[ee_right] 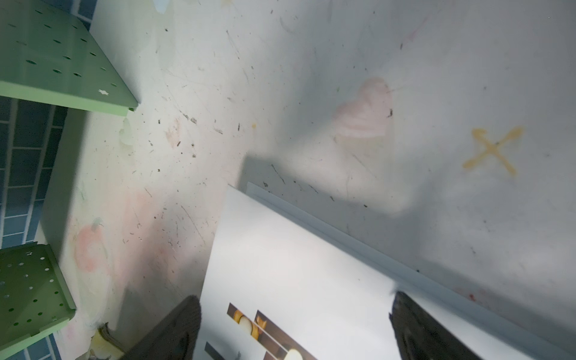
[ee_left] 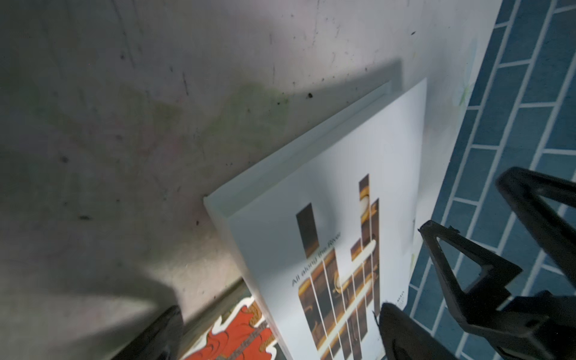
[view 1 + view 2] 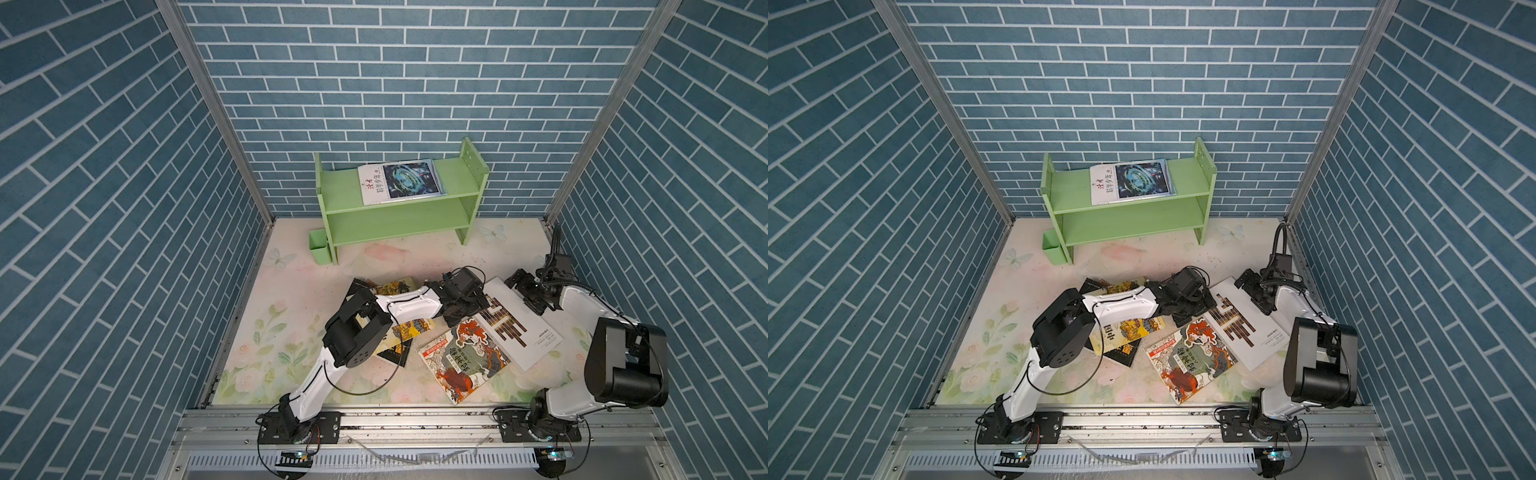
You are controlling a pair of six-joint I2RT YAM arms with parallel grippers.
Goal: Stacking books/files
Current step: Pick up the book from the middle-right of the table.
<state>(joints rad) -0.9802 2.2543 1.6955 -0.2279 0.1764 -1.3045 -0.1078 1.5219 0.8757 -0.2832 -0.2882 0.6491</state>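
Observation:
A large white book with dark bars [image 3: 521,332] [image 3: 1246,332] lies flat at the right of the table. My left gripper [image 3: 469,309] [image 2: 280,336] stands open over its left end, one finger [image 2: 402,333] above the cover [image 2: 343,187] and the other off it. My right gripper [image 3: 525,293] [image 1: 293,336] stands open over the book's far end [image 1: 296,265], holding nothing. A red-green beast book [image 3: 465,359] [image 2: 237,336] lies beside it. Yellow illustrated [image 3: 409,330] and black [image 3: 392,355] books sit under my left arm. A white-blue book [image 3: 401,182] lies on the shelf.
The light green shelf [image 3: 399,216] [image 1: 46,62] stands at the back wall with a small green cup [image 3: 320,249] by its left leg. More books [image 3: 390,286] lie behind my left arm. Blue brick walls close in on three sides.

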